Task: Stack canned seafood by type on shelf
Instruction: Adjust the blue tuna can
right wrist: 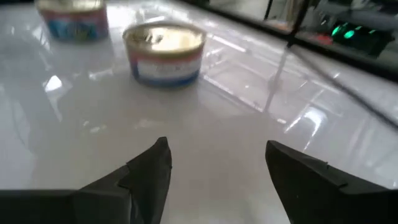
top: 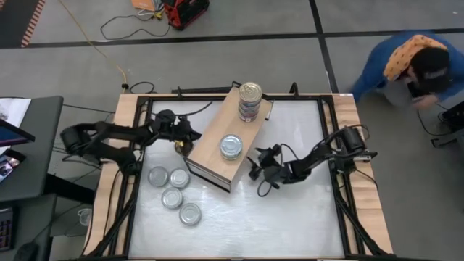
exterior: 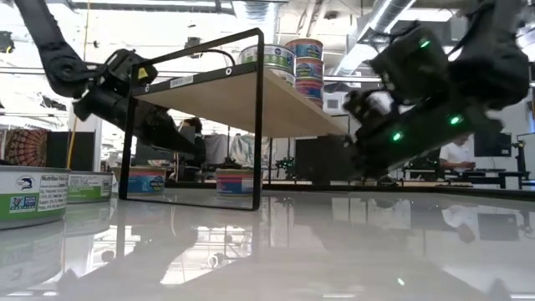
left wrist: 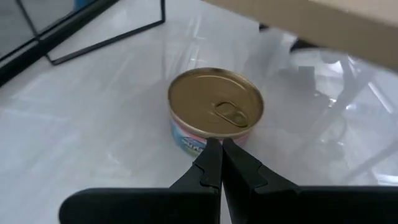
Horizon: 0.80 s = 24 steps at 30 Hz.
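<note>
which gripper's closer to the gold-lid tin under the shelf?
Left. The left gripper, shut, sits right beside the gold-lid tin; the right gripper, open, is off the shelf's other side.

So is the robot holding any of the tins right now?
No, neither. The left end effector is shut on nothing, its tips just short of a gold-lidded tin. The right end effector is open over bare table.

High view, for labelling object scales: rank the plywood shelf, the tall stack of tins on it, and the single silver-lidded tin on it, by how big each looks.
1. Plywood shelf, by far the largest.
2. Stack of tins; being taller, its top is nearer the camera, so it may look oversized.
3. Single silver-lidded tin, slightly smaller.
</note>
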### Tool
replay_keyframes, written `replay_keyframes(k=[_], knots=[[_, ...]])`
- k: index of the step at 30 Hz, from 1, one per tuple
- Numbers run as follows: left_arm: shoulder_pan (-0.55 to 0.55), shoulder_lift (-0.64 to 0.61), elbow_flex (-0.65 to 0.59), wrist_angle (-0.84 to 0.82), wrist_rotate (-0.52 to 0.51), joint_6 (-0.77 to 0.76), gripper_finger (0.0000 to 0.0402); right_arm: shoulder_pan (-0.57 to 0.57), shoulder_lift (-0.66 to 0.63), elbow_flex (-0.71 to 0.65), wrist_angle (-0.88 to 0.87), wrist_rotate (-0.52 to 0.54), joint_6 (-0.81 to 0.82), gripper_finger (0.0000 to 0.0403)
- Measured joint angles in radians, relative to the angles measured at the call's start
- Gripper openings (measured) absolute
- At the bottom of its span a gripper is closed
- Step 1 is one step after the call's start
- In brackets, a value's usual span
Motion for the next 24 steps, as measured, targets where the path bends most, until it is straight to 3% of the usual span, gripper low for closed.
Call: replay_keyframes(k=[5,13,24], knots=[[-0.014,0.139,0.000,0.156,-0.036,0.005,0.0000,0.061,-0.103,-0.036,0.005,0.121,-0.032,0.0285],[-0.022,0.288,0.001,0.397,-0.042,-0.050,0.0000,0.103,-0.143,-0.040,0.009,0.169,-0.059,0.0286],[-0.049,0.394,0.109,0.410,0.018,-0.086,0.0000,0.100,-0.119,-0.040,0.012,0.169,-0.025,0.0286]])
